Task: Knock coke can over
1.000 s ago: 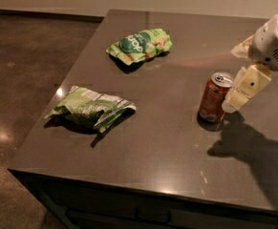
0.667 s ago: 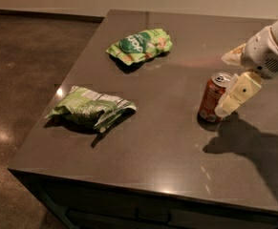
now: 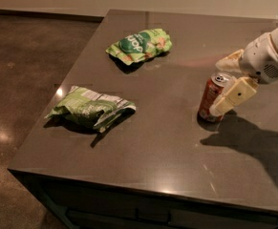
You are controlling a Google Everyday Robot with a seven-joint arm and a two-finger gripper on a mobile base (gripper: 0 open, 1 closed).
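**Gripper spread beside the standing can**

Gripper (image 3: 219,87) fingers are parted and grasp nothing. One cream finger (image 3: 236,94) slants down across the right side of the coke can (image 3: 208,98), and the other pokes out behind its silver top. Whether either touches the can is unclear. The can stands upright near the right of the dark table (image 3: 176,142); the white marks at its base are unreadable. The white arm (image 3: 267,58) reaches in from the right edge, its wrist angled down and leftward. Two green snack bags lie well apart to the left. The far one (image 3: 139,45) carries a round dark-green logo with white lettering I cannot read, and the near one (image 3: 90,112) is crumpled.
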